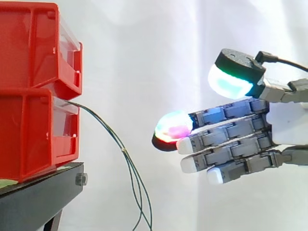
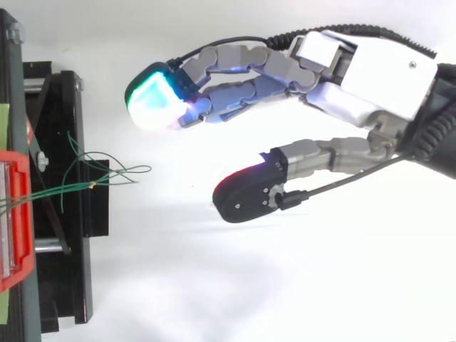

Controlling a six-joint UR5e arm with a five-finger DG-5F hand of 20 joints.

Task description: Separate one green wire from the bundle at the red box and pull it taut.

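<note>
Green wires [image 1: 124, 151] drooping from red bins [image 1: 33, 134] at left, ends cut off at bottom edge. Hand [image 1: 288, 125] at right, fingers straight, holding nothing, apart from wires.

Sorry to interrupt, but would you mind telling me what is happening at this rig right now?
The robot's hand is open in the air, fingers stretched toward the stacked red bins on the black stand. Thin green wires droop loose from the bins, with a clear gap to the fingertips. No wire is separated or taut yet.
</note>
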